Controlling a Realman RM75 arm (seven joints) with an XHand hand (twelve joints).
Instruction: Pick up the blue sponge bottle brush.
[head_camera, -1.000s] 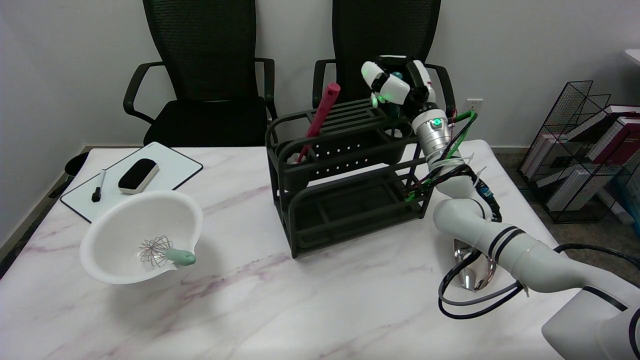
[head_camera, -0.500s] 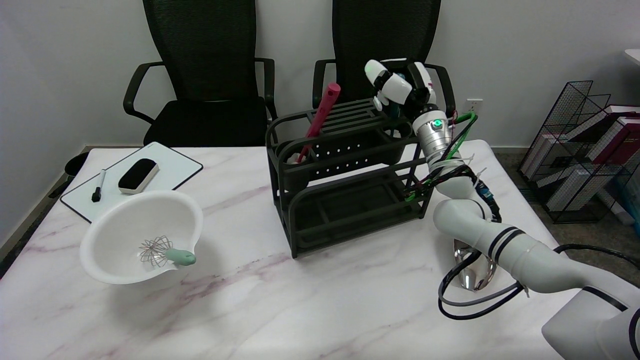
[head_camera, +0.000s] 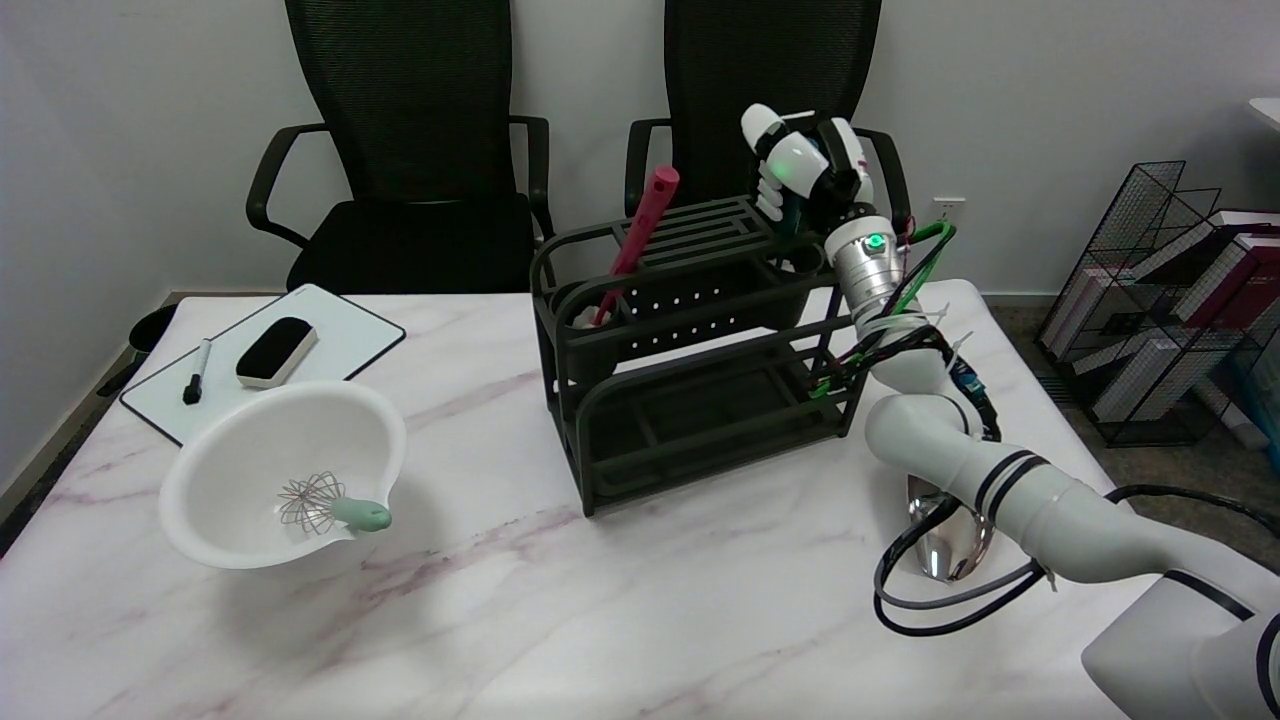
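Note:
The blue sponge bottle brush (head_camera: 791, 209) stands upright in the round holder (head_camera: 800, 258) at the right end of the black rack (head_camera: 690, 350). Only a short piece of its teal handle shows; the sponge end is hidden inside the holder. My right hand (head_camera: 805, 168) is at the top of that handle, above the rack's far right corner, with its fingers curled in around the handle. The hand covers the handle's upper end.
A pink utensil (head_camera: 640, 235) leans in the rack's left end. A white bowl (head_camera: 285, 475) with a whisk (head_camera: 325, 505) sits front left, and behind it a whiteboard (head_camera: 330, 340) carries an eraser and a marker. A metal spoon (head_camera: 940, 540) lies under my right arm. Two chairs stand behind the table.
The hand's fingers, spread beside the handle a second ago, have drawn in around it. The hand has barely moved. The rack and the brush stay where they were.

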